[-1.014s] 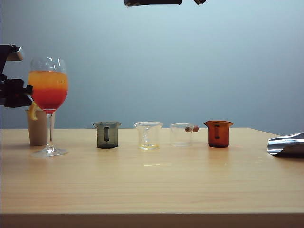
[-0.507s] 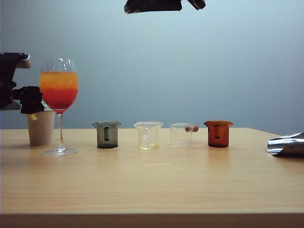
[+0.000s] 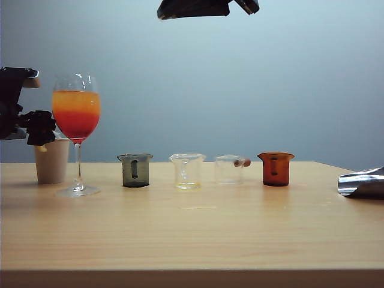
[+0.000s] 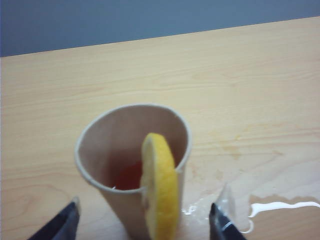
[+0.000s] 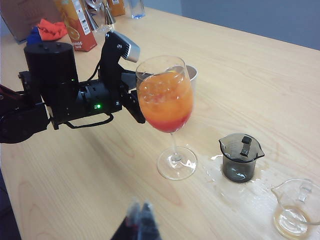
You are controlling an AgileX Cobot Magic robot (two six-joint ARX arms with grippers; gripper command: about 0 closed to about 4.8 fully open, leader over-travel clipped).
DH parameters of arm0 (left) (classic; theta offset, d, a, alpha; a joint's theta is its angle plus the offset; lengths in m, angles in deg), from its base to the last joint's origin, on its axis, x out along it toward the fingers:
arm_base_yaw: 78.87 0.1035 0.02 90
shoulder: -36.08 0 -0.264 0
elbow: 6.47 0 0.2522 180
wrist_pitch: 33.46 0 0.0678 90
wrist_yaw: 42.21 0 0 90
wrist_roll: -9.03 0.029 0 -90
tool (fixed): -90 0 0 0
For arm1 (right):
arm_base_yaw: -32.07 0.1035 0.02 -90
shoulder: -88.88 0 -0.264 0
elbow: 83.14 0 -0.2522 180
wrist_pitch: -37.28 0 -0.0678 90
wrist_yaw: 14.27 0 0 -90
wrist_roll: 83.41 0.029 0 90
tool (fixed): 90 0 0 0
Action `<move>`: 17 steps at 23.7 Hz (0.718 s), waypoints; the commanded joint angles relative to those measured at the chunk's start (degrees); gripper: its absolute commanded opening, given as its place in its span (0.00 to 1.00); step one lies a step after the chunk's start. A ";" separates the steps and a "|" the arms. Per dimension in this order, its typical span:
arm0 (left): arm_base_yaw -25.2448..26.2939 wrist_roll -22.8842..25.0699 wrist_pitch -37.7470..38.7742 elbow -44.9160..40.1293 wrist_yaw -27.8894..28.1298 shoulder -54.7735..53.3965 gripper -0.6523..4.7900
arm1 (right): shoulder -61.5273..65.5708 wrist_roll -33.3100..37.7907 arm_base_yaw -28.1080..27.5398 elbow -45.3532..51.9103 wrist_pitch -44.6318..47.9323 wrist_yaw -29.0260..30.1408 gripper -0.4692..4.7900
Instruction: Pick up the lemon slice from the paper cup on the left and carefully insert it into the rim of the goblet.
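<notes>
Your left gripper (image 4: 147, 225) hangs over the paper cup (image 4: 107, 150), jaws spread, nothing held. The lemon slice (image 4: 160, 187) sits upright on the cup rim. Expect it light, soft, wet and slippery, so pinch the flat faces near the rind, gently. The goblet (image 3: 76, 114) stands just beside the cup on the tabletop (image 3: 210, 228); thin glass, top-heavy. Your right gripper (image 5: 140, 220) looks pressed together, though blurred.

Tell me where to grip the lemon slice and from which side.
Grip the lemon slice across its flat faces, above the paper cup rim, from the side, with the gripper nearly level. It stands on edge astride the rim, and the open left end effector already straddles it.
</notes>
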 commanded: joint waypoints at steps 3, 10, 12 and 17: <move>-0.17 -0.17 -1.49 0.28 1.09 -0.98 0.74 | 0.13 -1.46 0.00 -0.20 -0.39 -0.09 0.08; -0.17 -0.17 -1.53 0.28 1.09 -1.11 0.73 | 0.15 -1.46 0.00 -0.17 -0.46 -0.09 0.08; -0.17 -0.17 -1.51 0.28 1.09 -1.11 0.71 | 0.15 -1.44 0.02 -0.17 -0.44 -0.07 0.08; -0.22 -0.22 -1.51 0.28 0.39 -1.11 0.47 | 0.15 -1.46 0.02 -0.17 -0.68 -0.04 0.08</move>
